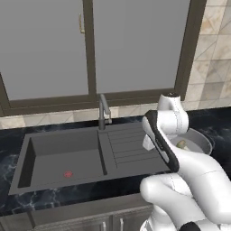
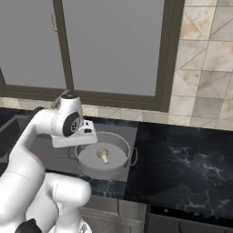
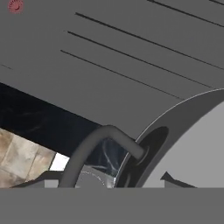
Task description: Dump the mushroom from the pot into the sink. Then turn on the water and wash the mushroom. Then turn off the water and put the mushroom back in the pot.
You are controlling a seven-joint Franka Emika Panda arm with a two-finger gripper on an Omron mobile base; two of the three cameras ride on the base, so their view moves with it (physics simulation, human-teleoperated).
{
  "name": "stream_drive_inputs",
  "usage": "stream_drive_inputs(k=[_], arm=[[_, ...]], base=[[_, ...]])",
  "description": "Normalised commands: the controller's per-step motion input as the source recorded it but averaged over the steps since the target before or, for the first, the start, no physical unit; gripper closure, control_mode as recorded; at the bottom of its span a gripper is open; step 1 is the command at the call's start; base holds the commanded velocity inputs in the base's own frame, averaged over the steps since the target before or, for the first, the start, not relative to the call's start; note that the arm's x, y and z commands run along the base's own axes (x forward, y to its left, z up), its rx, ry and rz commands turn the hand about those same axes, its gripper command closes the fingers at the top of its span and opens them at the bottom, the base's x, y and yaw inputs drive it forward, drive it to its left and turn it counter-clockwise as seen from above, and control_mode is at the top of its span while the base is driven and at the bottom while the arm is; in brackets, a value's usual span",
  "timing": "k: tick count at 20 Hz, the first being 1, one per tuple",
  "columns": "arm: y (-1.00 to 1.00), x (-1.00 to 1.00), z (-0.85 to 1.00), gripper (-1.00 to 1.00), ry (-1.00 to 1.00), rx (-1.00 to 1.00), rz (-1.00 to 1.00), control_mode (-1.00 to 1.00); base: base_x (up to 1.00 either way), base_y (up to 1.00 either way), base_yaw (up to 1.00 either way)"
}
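Pincer [image 2: 73, 152] at pot [image 2: 113, 167] rim, grip state unclear; mushroom [image 2: 103, 155] inside pot.

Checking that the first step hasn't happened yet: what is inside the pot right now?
The mushroom lies inside the pot, near the middle of its floor. The robot's hand covers the pot's left edge, so that part of the inside can't be seen.

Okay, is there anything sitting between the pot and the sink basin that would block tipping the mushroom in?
Nothing visible blocks it. The pot with the mushroom inside sits at the right end of the sink, and just the flat ribbed drainboard lies between it and the basin. The faucet stands behind, off that path.
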Motion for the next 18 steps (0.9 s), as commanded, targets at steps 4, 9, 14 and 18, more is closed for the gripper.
stream_drive_inputs(k=[4, 9, 14, 18], arm=[[1.0, -0.03, 0.21, 1.0, 0.0, 0.0, 0.02, -1.0], [0.99, -0.06, 0.19, 1.0, 0.0, 0.0, 0.02, -1.0], [0.96, -0.03, 0.2, 1.0, 0.0, 0.0, 0.02, -1.0], [0.87, 0.0, 0.18, 1.0, 0.0, 0.02, 0.02, -1.0]], base=[[0.0, 0.0, 0.0], [0.0, 0.0, 0.0], [0.0, 0.0, 0.0], [0.0, 0.0, 0.0]])
